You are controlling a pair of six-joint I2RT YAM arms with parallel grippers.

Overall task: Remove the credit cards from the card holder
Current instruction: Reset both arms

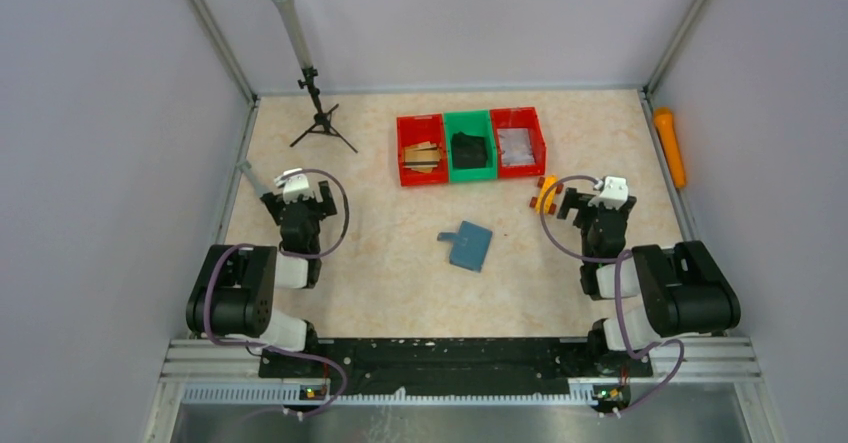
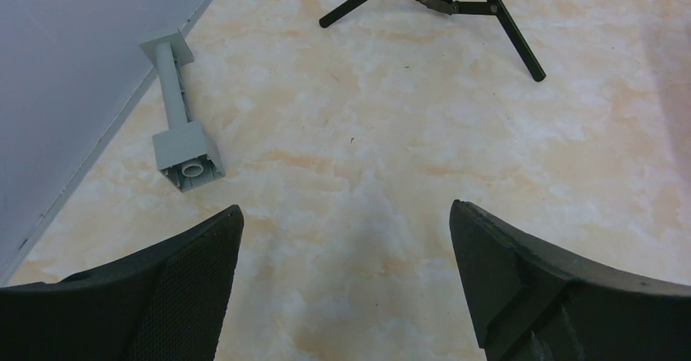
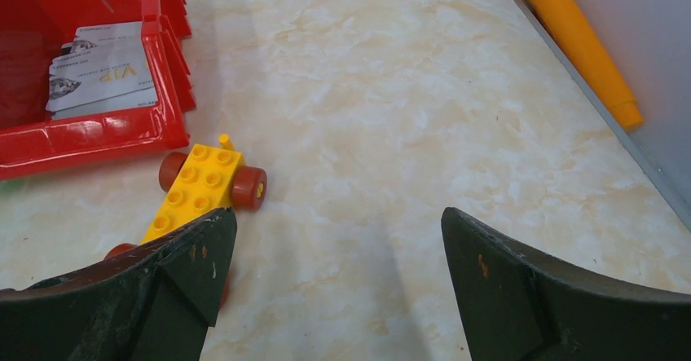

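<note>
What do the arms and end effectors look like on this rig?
Left arm and right arm: black housings, white link sections, looping purple-grey cables. Left end effector and right end effector: two broad black wedge-shaped fingers each; the right's carry small orange scuffs.

place: robot lab cell | cues: grey panel walls (image 1: 100,113), aluminium frame post (image 1: 215,38), marble-look tabletop (image 1: 400,283)

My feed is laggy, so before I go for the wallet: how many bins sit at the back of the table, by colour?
Red: 2, the left red bin and the right red bin
Green: 1, the green bin between them
Total: 3 bins
</note>
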